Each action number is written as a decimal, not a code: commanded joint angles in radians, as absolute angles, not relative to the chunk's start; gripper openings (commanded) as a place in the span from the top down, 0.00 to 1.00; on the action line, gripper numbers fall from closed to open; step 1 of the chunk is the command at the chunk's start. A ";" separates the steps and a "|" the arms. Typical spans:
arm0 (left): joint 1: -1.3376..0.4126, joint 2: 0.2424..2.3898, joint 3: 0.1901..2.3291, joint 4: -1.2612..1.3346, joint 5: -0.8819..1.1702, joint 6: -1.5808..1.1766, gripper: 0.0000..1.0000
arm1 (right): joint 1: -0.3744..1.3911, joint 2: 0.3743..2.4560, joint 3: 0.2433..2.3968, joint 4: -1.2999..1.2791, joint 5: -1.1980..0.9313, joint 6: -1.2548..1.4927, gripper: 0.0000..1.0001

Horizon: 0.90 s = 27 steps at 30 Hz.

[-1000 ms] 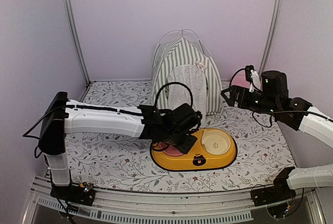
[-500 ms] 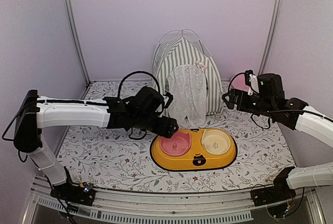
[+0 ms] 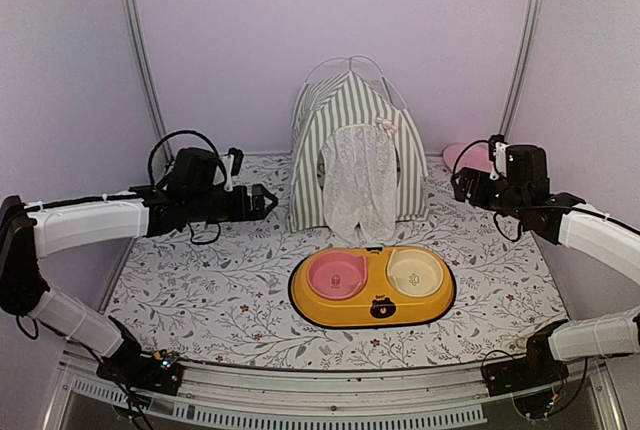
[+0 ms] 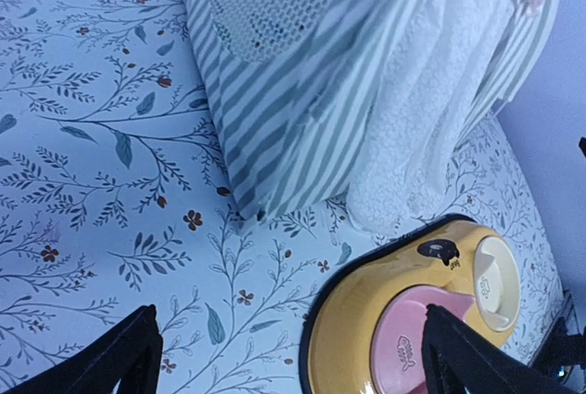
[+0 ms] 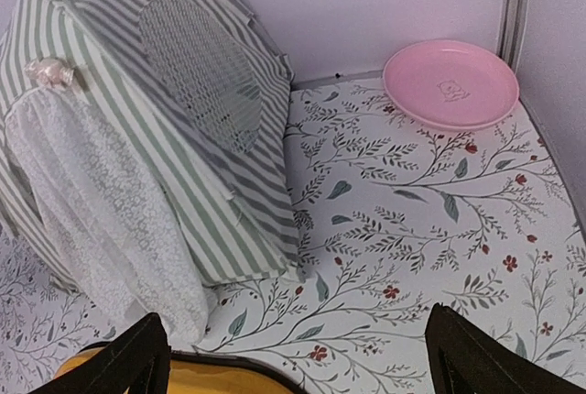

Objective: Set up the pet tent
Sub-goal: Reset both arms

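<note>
The pet tent (image 3: 355,150) stands upright at the back middle of the table, grey-green and white striped, with thin white poles arching over its peak. Its sheer lace door flap (image 3: 358,188) hangs down over the front. My left gripper (image 3: 264,199) hovers left of the tent, open and holding nothing. In the left wrist view the tent (image 4: 302,73) fills the top, and the left gripper (image 4: 293,362) is spread wide over the mat. My right gripper (image 3: 463,186) is open to the right of the tent. In the right wrist view the tent (image 5: 165,137) is on the left, with the right gripper (image 5: 302,366) holding nothing.
A yellow double feeder (image 3: 372,287) with a pink and a cream bowl lies in front of the tent on the floral mat (image 3: 200,290). A pink plate (image 3: 462,155) sits at the back right corner. Lilac walls and metal posts close in the sides and back.
My left arm has drawn back from the feeder's pink bowl to the left of the tent, and its gripper has opened wide. The right arm shifted slightly to the right.
</note>
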<state>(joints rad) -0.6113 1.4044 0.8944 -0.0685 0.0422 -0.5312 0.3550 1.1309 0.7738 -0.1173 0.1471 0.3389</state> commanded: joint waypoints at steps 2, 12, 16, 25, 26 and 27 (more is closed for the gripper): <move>-0.430 1.279 0.765 0.092 0.149 -0.552 0.01 | 0.188 1.160 0.716 0.104 0.173 0.227 0.01; -0.165 1.251 0.707 0.127 0.077 -0.498 0.01 | -0.007 1.376 0.505 0.667 0.227 0.112 0.01; -0.038 1.256 0.631 0.238 0.116 -0.478 0.01 | -0.013 1.436 0.418 0.896 0.197 0.072 0.01; 0.064 1.136 0.436 0.432 0.042 -0.323 0.01 | -0.012 1.536 0.223 1.323 0.078 0.023 0.01; 0.064 1.119 0.422 0.440 0.005 -0.304 0.01 | -0.012 1.532 0.211 1.349 0.071 0.014 0.01; 0.064 1.103 0.406 0.447 -0.033 -0.293 0.01 | -0.012 1.524 0.221 1.313 0.069 0.014 0.01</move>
